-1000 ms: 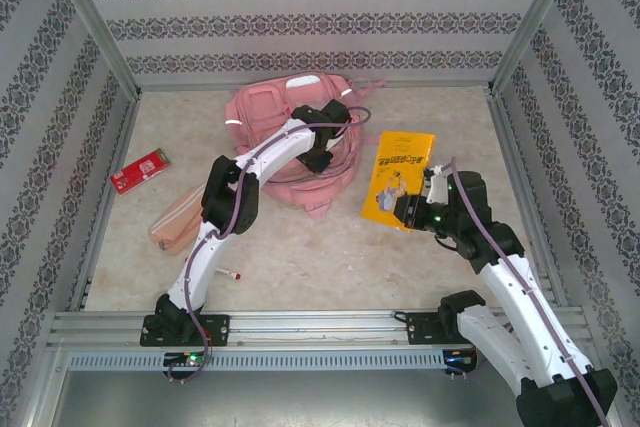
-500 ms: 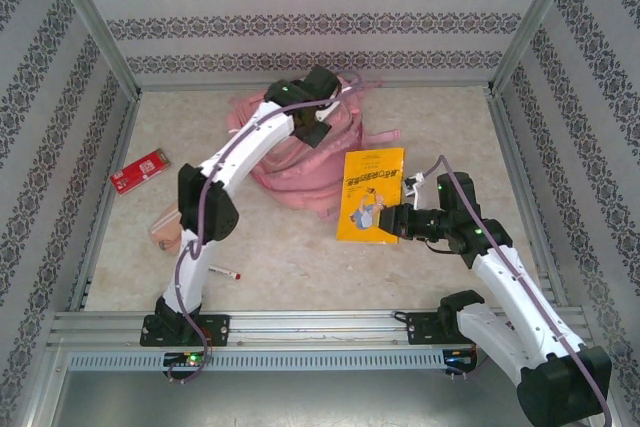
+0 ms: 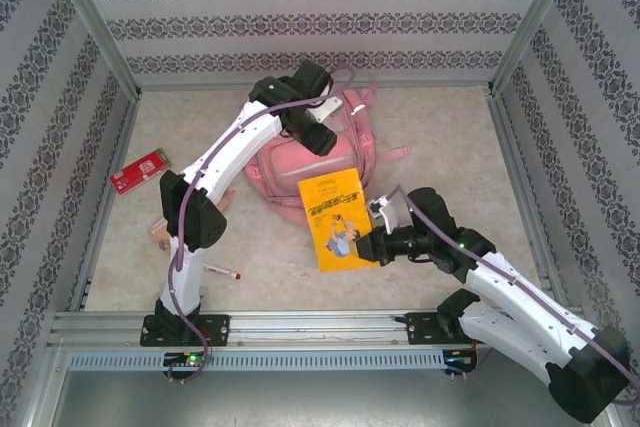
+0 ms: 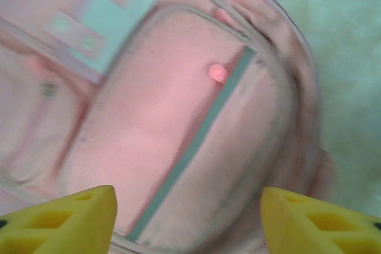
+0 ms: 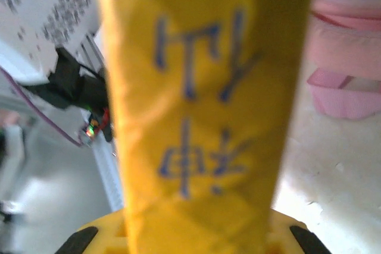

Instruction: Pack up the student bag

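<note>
Far to the left of the left tool, a red card (image 3: 140, 170) and a pen (image 3: 225, 273) lay on the bench (image 3: 450, 137), probably waiting for their turn to be packed. The left tool (image 3: 322, 139) hovered above the student bag (image 3: 320, 169) with its fingers wide apart and nothing between them. In its wrist view the left tool (image 4: 190, 218) looked down on a rounded pocket panel of the student bag (image 4: 178, 135), perhaps to take hold of the fabric and open it. The bag lay flat directly under this tool, toward the back of the bench. To the right, the yellow book (image 3: 337, 219) was clamped at its right edge by the right tool (image 3: 378, 243). The book's free end pointed toward the bag, which seemed a good way to slide it in. In the right wrist view the book (image 5: 202, 99) rose from between the closed pads of the right tool (image 5: 196, 230).
</note>
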You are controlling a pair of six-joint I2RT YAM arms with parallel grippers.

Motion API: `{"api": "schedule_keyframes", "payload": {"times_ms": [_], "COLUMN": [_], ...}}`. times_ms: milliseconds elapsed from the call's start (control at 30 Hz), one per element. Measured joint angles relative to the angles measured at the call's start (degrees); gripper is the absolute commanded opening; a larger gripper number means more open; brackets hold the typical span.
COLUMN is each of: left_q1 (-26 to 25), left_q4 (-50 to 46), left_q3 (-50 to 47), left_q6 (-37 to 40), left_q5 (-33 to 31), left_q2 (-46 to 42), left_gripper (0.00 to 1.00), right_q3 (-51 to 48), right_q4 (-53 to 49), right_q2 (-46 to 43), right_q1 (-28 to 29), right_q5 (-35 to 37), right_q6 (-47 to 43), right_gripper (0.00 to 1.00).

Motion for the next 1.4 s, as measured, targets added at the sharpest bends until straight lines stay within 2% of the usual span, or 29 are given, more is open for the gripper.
{"api": "schedule_keyframes", "payload": {"times_ms": [133,233,300,367,500,600,700,767,900,1000,1067,1100,1167,1200,1233,1300,1400], "left_q1": [0.9,3.3,5.2,6.1,5.6,5.5,5.3,4.9,2.6,-1.2,-3.8,-4.9,-6.6,-6.9,-7.2,-7.1,-7.1], "left_q4": [2.2,5.1,8.5,12.1,22.9,32.8,41.4,43.8,43.6,42.0,41.6,41.3,41.1,41.1,40.9,40.7,41.5], "left_q3": [-10.5,-17.1,-22.9,-29.8,-48.2,-62.6,-73.2,-76.1,-74.6,-71.8,-71.4,-71.4,-71.4,-71.4,-71.2,-70.2,-68.6], "left_q6": [-0.9,-2.1,-2.5,-2.4,-3.0,-5.3,-6.6,-6.1,-0.8,4.2,6.2,6.9,8.2,8.8,9.3,9.8,9.3], "left_q5": [9.9,18.0,24.1,30.9,45.7,53.1,55.4,55.4,52.5,51.2,50.4,49.9,49.4,49.5,49.5,48.9,47.1], "left_q2": [-7.0,-15.6,-23.6,-31.7,-46.2,-54.1,-59.5,-61.2,-59.8,-56.1,-54.4,-53.9,-53.0,-52.5,-52.0,-50.7,-49.9], "left_gripper": [0.71,0.68,0.70,0.76,1.00,1.00,1.00,1.00,1.00,1.00,0.93,0.84,0.53,0.26,0.00,0.00,0.00], "right_q3": [2.4,4.9,6.5,8.2,11.2,13.1,15.2,16.6,18.6,19.8,20.2,20.3,20.5,20.6,20.7,20.7,20.4], "right_q4": [-2.4,-5.6,-8.3,-11.2,-17.9,-22.9,-27.3,-29.1,-30.7,-31.1,-31.2,-31.2,-31.5,-31.7,-31.8,-31.9,-31.7], "right_q2": [0.8,1.9,2.7,3.5,4.9,5.8,7.6,8.9,10.5,11.7,12.5,12.7,12.9,12.9,12.8,12.4,10.2], "right_q1": [3.3,4.2,4.2,4.2,4.2,4.1,4.0,4.0,4.0,4.0,4.0,3.8,3.3,2.9,2.9,2.5,0.1], "right_q5": [3.1,3.9,4.4,5.6,8.2,9.0,9.0,8.6,7.0,6.4,6.6,6.7,6.7,6.7,6.6,6.4,4.5], "right_q6": [-14.0,-26.2,-33.9,-40.7,-53.4,-60.1,-63.6,-64.3,-63.8,-62.9,-62.0,-61.5,-60.7,-60.5,-60.3,-59.9,-57.4], "right_gripper": [0.00,0.00,0.00,0.00,0.00,0.00,0.00,0.00,0.00,0.00,0.00,0.00,0.00,0.00,0.04,0.12,0.41]}}
